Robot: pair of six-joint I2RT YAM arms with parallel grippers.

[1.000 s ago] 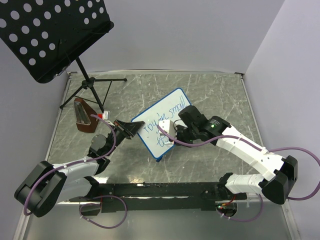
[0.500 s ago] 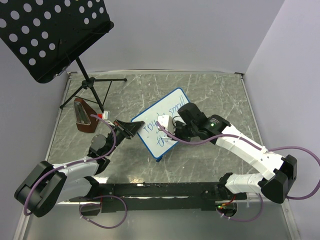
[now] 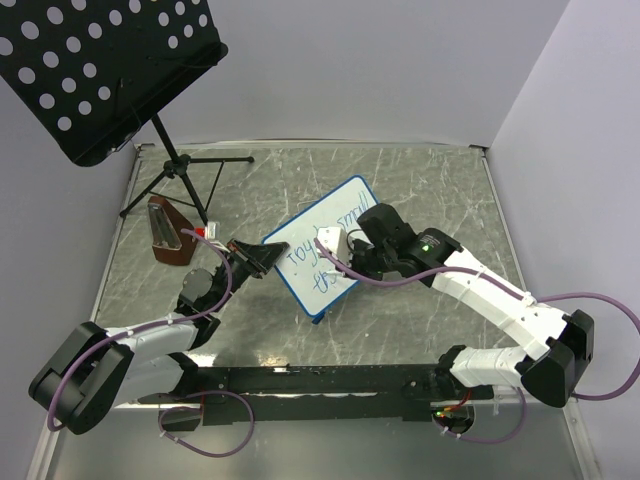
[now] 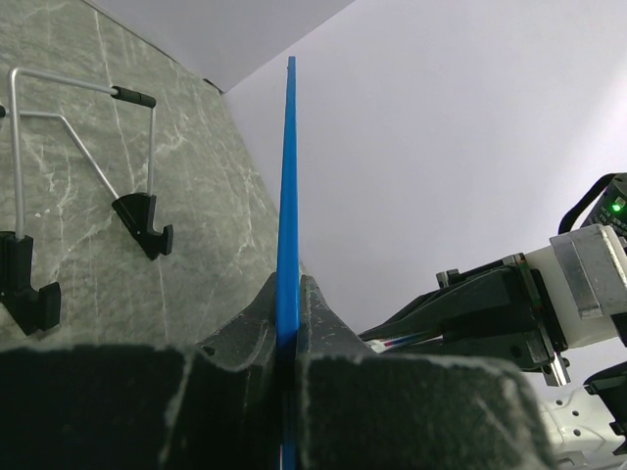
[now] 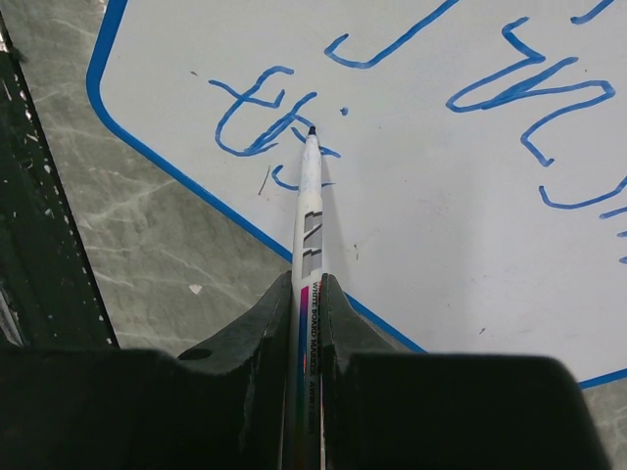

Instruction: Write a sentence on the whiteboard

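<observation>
**A:** Where does the whiteboard [image 3: 318, 222] sit?

**B:** Mid-table, at an angle between the 2 arms. The sentence [image 3: 318, 262] runs across it in 2 blue lines, and the second line looks unfinished. I cannot tell whether its far edge rests on the table [image 3: 430, 180].

**A:** How will it handle?

**B:** I'd judge it light, thin and stiff, with a slick face where fresh ink smears. So hold it by the blue frame, never by the writing surface. The left gripper [image 3: 262, 258] does that, with its fingers clamped on the near-left edge. A single pinch lets the panel pivot, so pen pressure should be gentle.

**A:** And the right gripper [image 5: 307, 294]?

**B:** Its fingers are closed on the marker [image 5: 309, 211], barrel pointing forward.

**A:** What does each view add?

**B:** The right wrist shows the tip at the second line's strokes [image 5: 260, 117], near the board's rounded corner. From above, the marker's white front end shows past the gripper. The left wrist shows the board edge-on [image 4: 288, 196], proving the clamp is on the frame, but no writing at all. Only the top view shows both lines and the music stand [image 3: 100, 70] well apart at the back left.
</observation>
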